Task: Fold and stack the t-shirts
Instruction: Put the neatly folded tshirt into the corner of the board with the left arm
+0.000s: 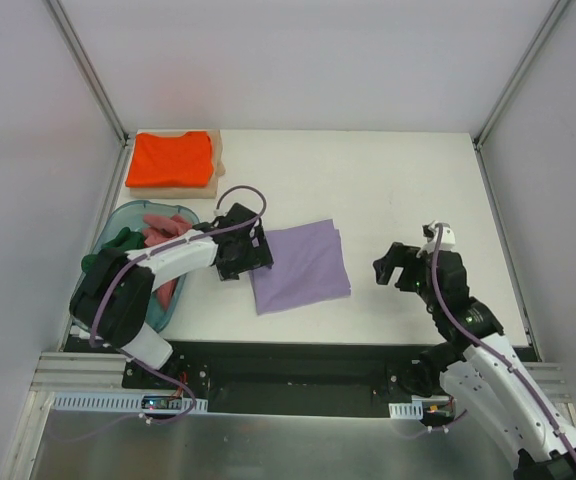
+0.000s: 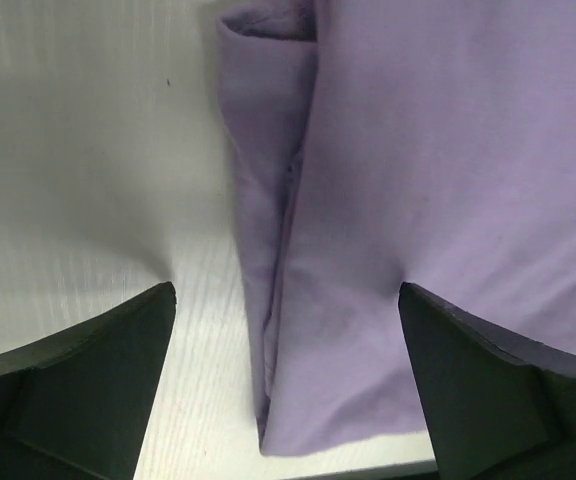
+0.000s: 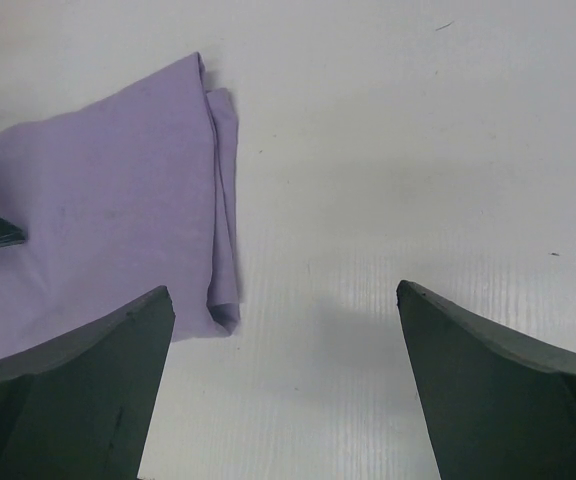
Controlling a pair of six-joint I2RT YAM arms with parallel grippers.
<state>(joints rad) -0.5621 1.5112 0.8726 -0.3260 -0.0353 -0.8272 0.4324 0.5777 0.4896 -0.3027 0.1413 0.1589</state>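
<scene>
The lavender-purple t-shirt lies folded into a rough square at the table's middle front. My left gripper is open at its left edge; in the left wrist view the shirt's folded edge lies between the jaws, untouched. My right gripper is open and empty, hovering right of the shirt; the shirt shows in the right wrist view. A folded orange t-shirt rests on the tan board at back left. The pink and dark green shirts lie crumpled in the teal tub.
The tub stands at the table's left edge, under my left arm. White walls with metal posts enclose the table on three sides. Bare white table shows at the back and right.
</scene>
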